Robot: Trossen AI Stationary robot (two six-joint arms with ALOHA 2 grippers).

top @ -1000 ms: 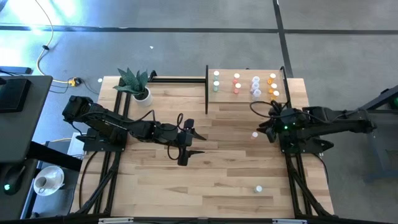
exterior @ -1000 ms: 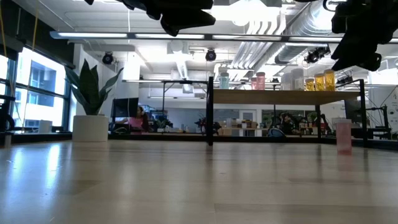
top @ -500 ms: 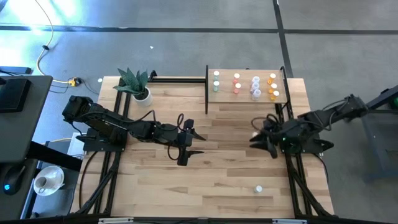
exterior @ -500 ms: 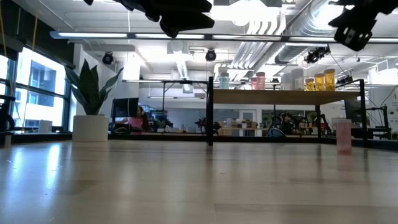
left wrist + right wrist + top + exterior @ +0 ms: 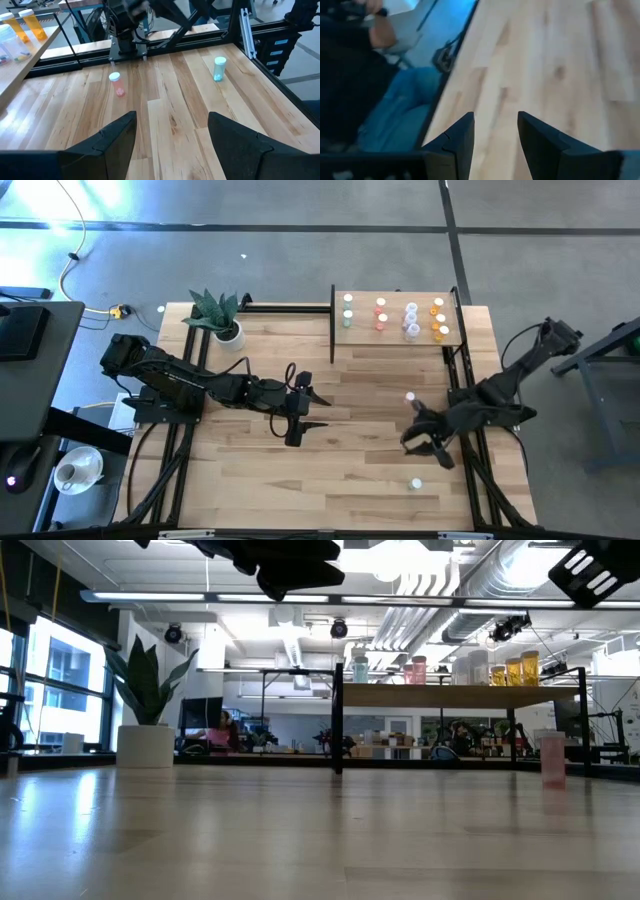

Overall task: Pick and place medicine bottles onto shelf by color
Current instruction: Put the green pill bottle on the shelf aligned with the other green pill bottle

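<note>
The raised light-wood shelf (image 5: 395,330) on thin black posts sits in the upper right of the high view, at the table's far edge. On it the small pale-capped medicine bottles stand upright in columns by colour: two green ones (image 5: 348,310) at its left end, then two red ones (image 5: 381,313), then a cluster of clear white ones (image 5: 411,319), then orange ones (image 5: 440,319) at its right end. In the low view the same bottles line the shelf top right of centre.

Two bottles stand on the planked wooden table (image 5: 250,470), apart from the shelf: a pink-red bottle (image 5: 410,396) right of centre, and a teal bottle (image 5: 416,483) toward the lower right.

The right gripper (image 5: 425,446) hangs between these two loose bottles, touching neither; its jaws stand partly apart with nothing between them.

The left gripper (image 5: 306,412) waits near the table's centre, jaws spread wide and empty.

A white pot with a green spiky plant (image 5: 222,320) stands in the upper left of the table.
</note>
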